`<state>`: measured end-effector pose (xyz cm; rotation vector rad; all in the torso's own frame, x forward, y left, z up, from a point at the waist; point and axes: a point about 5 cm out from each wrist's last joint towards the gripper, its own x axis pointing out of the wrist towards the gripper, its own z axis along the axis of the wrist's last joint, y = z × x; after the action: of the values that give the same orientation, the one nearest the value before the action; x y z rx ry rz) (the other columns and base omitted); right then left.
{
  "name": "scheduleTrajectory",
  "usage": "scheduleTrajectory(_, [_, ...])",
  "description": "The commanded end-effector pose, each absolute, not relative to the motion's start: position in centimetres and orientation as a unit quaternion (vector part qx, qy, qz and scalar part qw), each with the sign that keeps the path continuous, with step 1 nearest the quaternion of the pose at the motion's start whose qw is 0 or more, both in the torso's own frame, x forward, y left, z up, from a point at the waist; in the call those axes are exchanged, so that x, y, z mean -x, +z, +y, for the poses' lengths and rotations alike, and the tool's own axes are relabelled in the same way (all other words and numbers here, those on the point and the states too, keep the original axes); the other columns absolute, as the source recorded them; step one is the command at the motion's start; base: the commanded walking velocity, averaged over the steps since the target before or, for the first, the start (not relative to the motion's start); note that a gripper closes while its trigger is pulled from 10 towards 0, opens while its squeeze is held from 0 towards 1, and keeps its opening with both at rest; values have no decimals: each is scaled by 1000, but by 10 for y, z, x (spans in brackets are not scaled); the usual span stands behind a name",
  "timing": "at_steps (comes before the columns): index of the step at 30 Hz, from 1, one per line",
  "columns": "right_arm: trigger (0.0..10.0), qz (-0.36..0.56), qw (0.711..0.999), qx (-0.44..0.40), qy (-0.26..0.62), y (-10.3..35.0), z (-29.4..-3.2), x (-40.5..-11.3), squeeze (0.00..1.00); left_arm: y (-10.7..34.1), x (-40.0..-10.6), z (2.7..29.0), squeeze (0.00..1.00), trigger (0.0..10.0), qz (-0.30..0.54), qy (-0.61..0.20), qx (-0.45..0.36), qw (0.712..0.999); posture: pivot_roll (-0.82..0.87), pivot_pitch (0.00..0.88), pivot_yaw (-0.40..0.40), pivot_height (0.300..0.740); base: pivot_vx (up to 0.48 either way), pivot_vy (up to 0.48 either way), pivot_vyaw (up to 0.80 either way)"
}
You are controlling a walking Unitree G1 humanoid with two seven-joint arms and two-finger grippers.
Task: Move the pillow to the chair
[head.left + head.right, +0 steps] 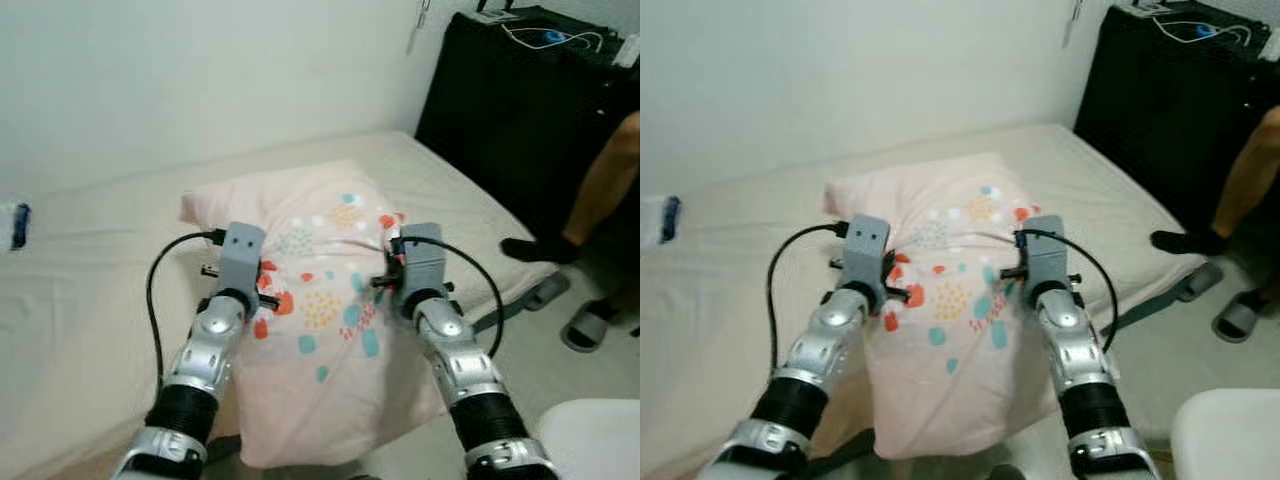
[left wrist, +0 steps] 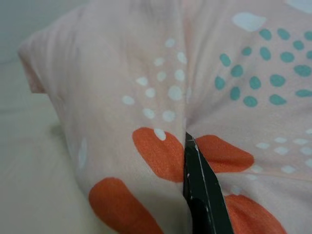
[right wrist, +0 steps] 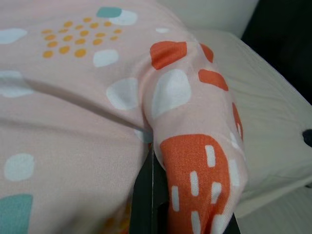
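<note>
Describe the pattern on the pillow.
The pillow is pale pink with orange, teal, white and yellow spots and blobs; clearest in the left wrist view.

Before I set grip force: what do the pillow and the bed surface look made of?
Pillow: soft matte woven fabric, likely cotton, printed with dots; it creases where the left hand and right hand pinch it. Bed: beige matte cloth, faintly ribbed.

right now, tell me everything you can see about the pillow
The pillow is soft pale pink fabric printed with orange, teal, white and yellow dots and blotches. It is held up above the beige bed, its near end hanging over the bed's edge. The left end effector and right end effector pinch folds of its cover from either side, bunching the fabric into creases between them.
</note>
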<state>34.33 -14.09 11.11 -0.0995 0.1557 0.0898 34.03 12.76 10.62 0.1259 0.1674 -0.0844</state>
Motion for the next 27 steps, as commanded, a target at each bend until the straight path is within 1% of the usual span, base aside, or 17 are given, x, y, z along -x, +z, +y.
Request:
scheduleTrajectory(1, [10000,55,996,43,53,120,-132,-350,0,117,-341,132,0,10000,60,-27,-67,996,9,40,-115,740,0,0,0])
scheduleTrajectory(6, [10000,64,995,46,67,117,-122,-353,0,118,-340,135,0,10000,55,-17,-70,996,19,41,-120,740,0,0,0])
scheduleTrajectory(8, [10000,56,996,36,65,119,-116,-353,0,119,-340,138,0,10000,41,-12,-64,997,1,43,-97,740,0,0,0])
scheduleTrajectory(14, [10000,24,998,26,43,131,-124,-351,0,121,-337,136,0,10000,19,-19,-23,999,-3,40,-78,740,0,0,0])
scheduleTrajectory(16, [10000,14,999,39,22,138,-136,-353,0,119,-334,137,0,10000,20,-24,3,1000,-22,40,-53,740,0,0,0])
scheduleTrajectory(19, [10000,12,999,46,14,143,-143,-357,0,118,-336,140,0,10000,28,-21,3,999,-22,39,-55,740,0,0,0])
scheduleTrajectory(24, [10000,7,998,48,33,148,-139,-363,0,125,-341,145,0,10000,20,-17,2,1000,-12,34,-73,740,0,0,0])
scheduleTrajectory(27, [10000,9,998,48,44,145,-132,-363,0,129,-341,147,0,10000,12,-25,-3,1000,-16,29,-79,740,0,0,0])
